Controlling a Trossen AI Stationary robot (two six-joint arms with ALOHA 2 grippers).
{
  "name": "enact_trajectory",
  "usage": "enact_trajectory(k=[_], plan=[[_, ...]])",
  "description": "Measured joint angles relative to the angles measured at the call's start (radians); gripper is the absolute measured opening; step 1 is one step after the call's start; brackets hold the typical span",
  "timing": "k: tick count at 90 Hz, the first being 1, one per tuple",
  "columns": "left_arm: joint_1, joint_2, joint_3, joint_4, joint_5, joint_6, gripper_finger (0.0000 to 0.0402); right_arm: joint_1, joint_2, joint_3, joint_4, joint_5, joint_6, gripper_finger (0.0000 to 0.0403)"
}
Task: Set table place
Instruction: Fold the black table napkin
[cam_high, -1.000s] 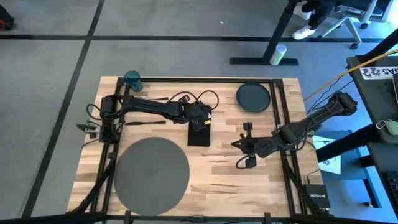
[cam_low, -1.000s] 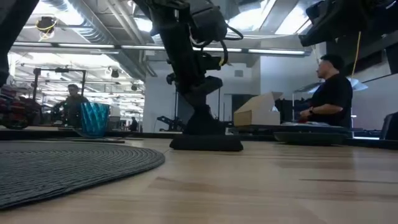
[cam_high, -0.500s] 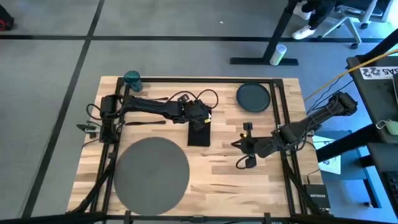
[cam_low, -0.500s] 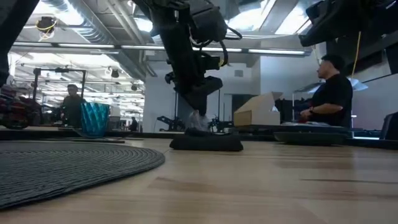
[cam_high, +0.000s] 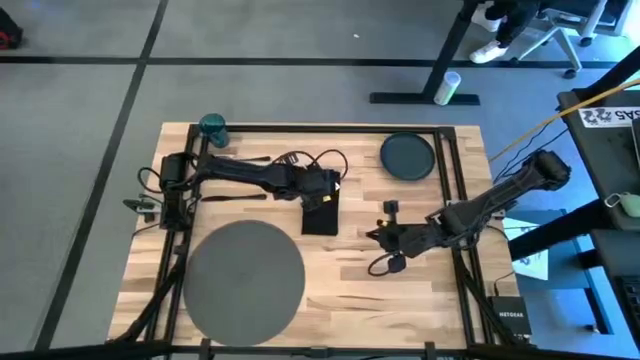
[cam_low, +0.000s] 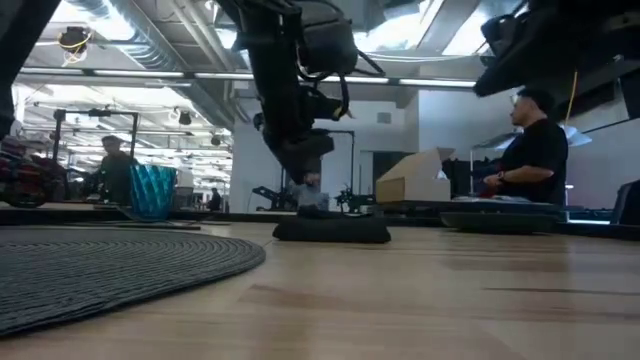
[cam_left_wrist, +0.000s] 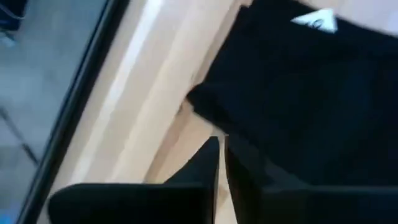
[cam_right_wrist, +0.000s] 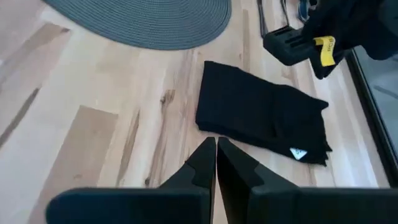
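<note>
My left fingers (cam_left_wrist: 214, 174) are pressed together, tips nearly touching, with nothing between them, and they hang just above the far edge of the black napkin (cam_high: 320, 213). In the high view that left gripper (cam_high: 322, 190) sits at the napkin's far end, its arm reaching in from the left rail. My right fingers (cam_right_wrist: 214, 163) are likewise pressed together and empty, pointing across bare wood toward the napkin (cam_right_wrist: 264, 121), which lies flat a little way ahead of them. The right gripper (cam_high: 372, 236) is right of the napkin and apart from it, its arm coming in from the right side of the bench (cam_high: 350, 285).

Counting what I see on the bench: one napkin, one large round grey mat (cam_high: 244, 276) near the front left, one dark round plate (cam_high: 407, 156) at the far right, and one teal cup (cam_high: 212, 125) at the far left corner. Some thin cutlery (cam_high: 235, 197) lies left of the napkin under the left arm; I cannot tell how many pieces.

In the low view the cup (cam_low: 152, 190) stands upright beyond the mat (cam_low: 120, 262), and two people show in the room behind, one at the right (cam_low: 530, 150) and one at the left (cam_low: 112, 170).
</note>
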Motion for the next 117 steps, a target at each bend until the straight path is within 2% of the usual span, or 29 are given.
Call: enact_trajectory(k=[21, 46, 65, 69, 79, 89, 97, 106, 117], plan=[[-0.060, -0.019, 0.000, -0.063, -0.101, -0.027, 0.0000, -0.084, 0.043, 0.000, 0.041, -0.008, -0.057, 0.0008], [-0.098, -0.158, 0.000, 0.018, -0.115, -0.001, 0.0000, -0.190, 0.062, 0.000, 0.126, -0.081, -0.180, 0.0051], [-0.125, -0.250, -0.001, 0.061, -0.114, 0.004, 0.0000, -0.223, 0.062, 0.000, 0.143, -0.086, -0.214, 0.0052], [-0.133, -0.271, -0.015, 0.114, -0.113, 0.007, 0.0000, -0.226, 0.062, 0.000, 0.144, -0.088, -0.221, 0.0052], [-0.151, -0.339, -0.130, 0.367, -0.055, 0.065, 0.0000, -0.225, 0.062, 0.000, 0.145, -0.096, -0.228, 0.0052], [-0.154, -0.413, -0.312, 0.716, 0.079, 0.109, 0.0000, -0.225, 0.062, 0.000, 0.149, -0.104, -0.230, 0.0051], [-0.151, -0.471, -0.465, 0.945, 0.132, 0.109, 0.0000, -0.225, 0.062, 0.000, 0.150, -0.127, -0.230, 0.0051], [-0.151, -0.547, -0.597, 1.051, 0.135, 0.092, 0.0000, -0.225, 0.062, 0.000, 0.158, -0.148, -0.235, 0.0051], [-0.163, -0.642, -0.722, 1.067, 0.136, 0.066, 0.0000, -0.236, 0.078, 0.006, 0.171, -0.149, -0.236, 0.0051]])
